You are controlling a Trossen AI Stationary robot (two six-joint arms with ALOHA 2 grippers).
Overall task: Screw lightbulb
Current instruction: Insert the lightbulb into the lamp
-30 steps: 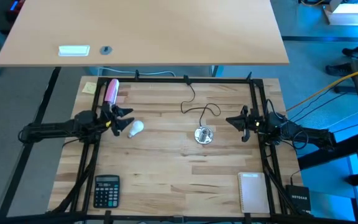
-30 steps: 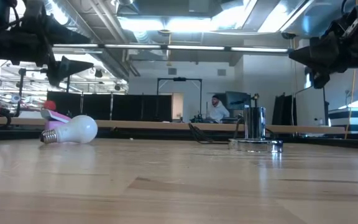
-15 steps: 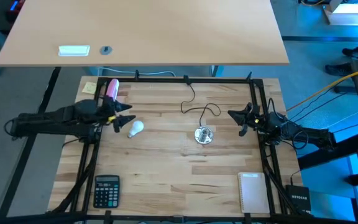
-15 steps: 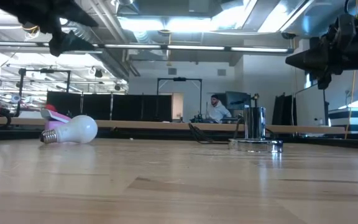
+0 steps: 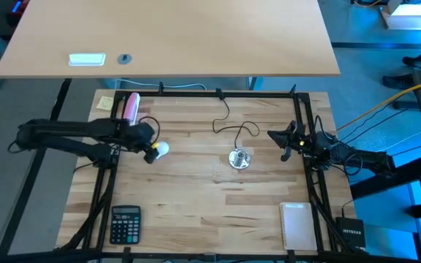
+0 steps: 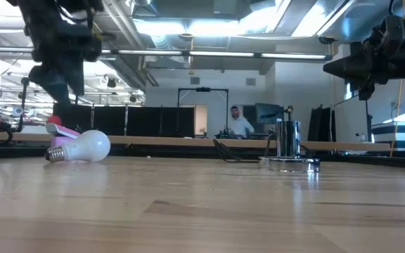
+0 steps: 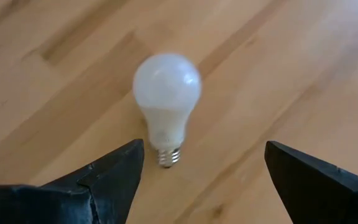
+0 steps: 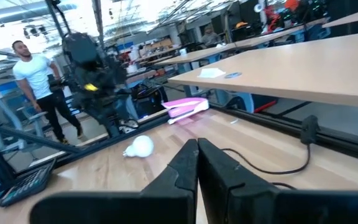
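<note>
Plainly, the lightbulb [image 7: 166, 106] is seen lying on its side on the tabletop [image 5: 196, 197], at the left, with the left claw [image 7: 204, 163] hung just above it and spread wide — the screw base sits between the two dark fingers [image 7: 114, 171], untouched. The bulb is judged light, smooth and fragile, likely to roll or slip if pinched on the rounded dome; a gentle hold at the neck, just above the threads, seems safest, so that the threads are left free. The right claw [image 5: 278, 139] is held pressed together near the right edge, beside the silver socket [image 5: 239, 158], whose black cord [image 5: 229, 120] loops toward the back. A pink-and-white object [image 5: 131, 107] lies just behind the bulb, near enough to be brushed. A calculator [image 5: 125, 223] and a notepad [image 5: 297, 226] lie at the front, well apart. Between bulb and socket nothing is seen to stand.
</note>
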